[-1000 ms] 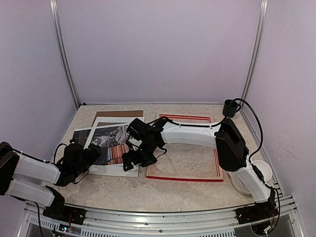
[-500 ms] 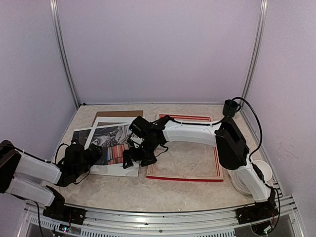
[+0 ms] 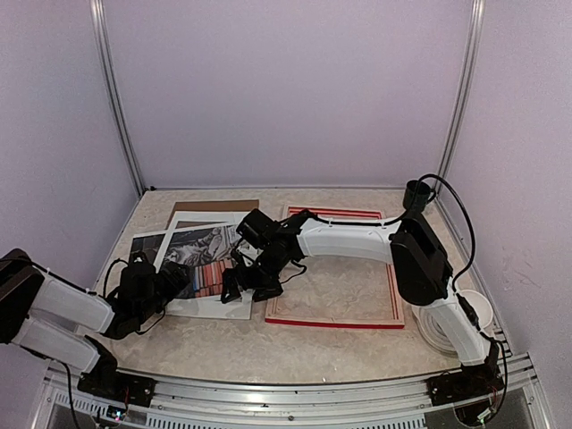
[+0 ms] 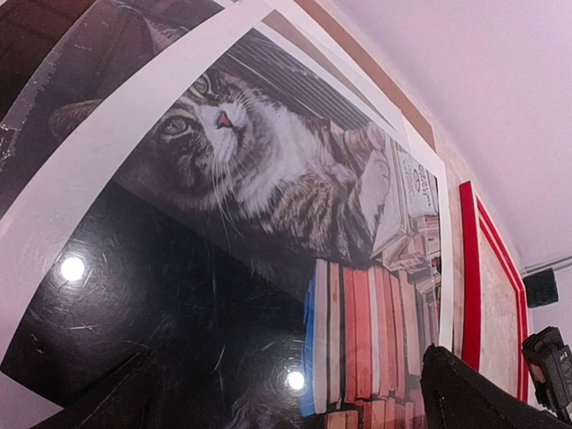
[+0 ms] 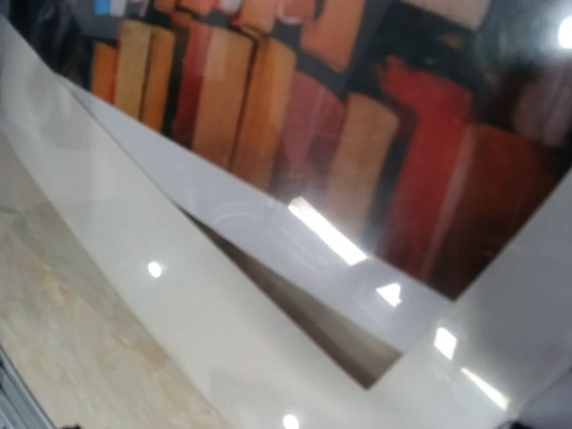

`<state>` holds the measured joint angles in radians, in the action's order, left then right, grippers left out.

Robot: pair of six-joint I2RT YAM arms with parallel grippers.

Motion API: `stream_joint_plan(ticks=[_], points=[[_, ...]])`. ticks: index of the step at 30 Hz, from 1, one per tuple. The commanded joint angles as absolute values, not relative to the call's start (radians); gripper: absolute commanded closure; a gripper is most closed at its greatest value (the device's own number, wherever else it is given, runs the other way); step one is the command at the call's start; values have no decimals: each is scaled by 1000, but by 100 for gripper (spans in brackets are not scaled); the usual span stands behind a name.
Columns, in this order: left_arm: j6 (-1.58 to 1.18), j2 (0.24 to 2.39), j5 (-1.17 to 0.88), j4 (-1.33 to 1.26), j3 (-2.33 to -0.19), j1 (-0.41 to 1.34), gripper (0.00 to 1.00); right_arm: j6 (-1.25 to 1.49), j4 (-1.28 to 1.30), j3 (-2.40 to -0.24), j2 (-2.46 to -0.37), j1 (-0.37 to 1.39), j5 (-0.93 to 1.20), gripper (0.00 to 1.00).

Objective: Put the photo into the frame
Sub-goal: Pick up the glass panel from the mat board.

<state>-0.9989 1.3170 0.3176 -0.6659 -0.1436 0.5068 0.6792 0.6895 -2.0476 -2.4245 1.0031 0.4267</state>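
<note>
Having tracked right end effector [image 3: 234, 288] staying over near right corner of the photo [image 3: 204, 255], note jaws spread wide, nothing held. Left end effector [image 3: 174, 279] likewise agape, empty. Photo flat on surface, just left of frame; likely lining up a pickup.

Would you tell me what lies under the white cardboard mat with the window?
Under the white cardboard mat, the glossy cat-and-books photo shows through the window and juts out left; a plain brown board peeks out behind. How far either reaches is covered.
</note>
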Motion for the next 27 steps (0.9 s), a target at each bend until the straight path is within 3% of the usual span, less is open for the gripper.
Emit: stream_joint_plan(ticks=[1, 12, 27], points=[[-1004, 1323, 308, -652, -121, 514, 1, 695, 655, -2029, -2361, 989, 453, 1], [-1005, 1330, 305, -659, -114, 519, 1, 762, 460, -1866, -2268, 959, 532, 1], [-998, 1333, 324, -664, -123, 539, 1, 653, 738, -2050, -2377, 986, 387, 1]])
